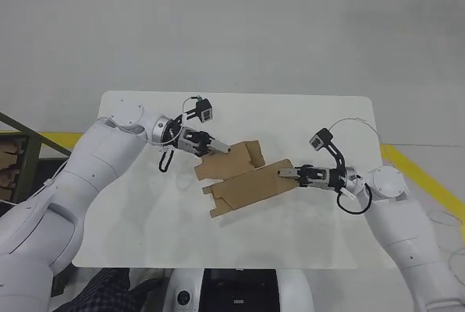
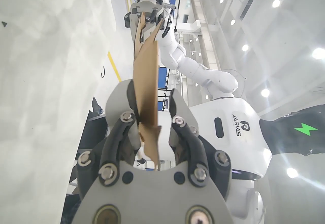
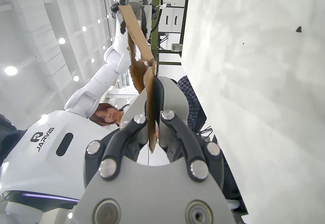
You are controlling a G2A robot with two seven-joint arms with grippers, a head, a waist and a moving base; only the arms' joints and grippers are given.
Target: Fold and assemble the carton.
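While the carton [image 1: 246, 184] hangs flat over the table [image 1: 139, 226] between both arms, the right jaws squeeze tight on one end. The left jaws sit loose around the other end, with a gap on one side. If the right arm pulls or twists, I think that loose end could slip out and the carton could flop down.

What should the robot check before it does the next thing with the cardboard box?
1. Right jaws pinched on the carton: ok.
2. Left jaws pinched on it: not ok, a gap shows beside the cardboard.
3. Carton over the table: ok.
4. Carton opened into a box: not ok, flat.
5. Cardboard untorn: cannot tell.
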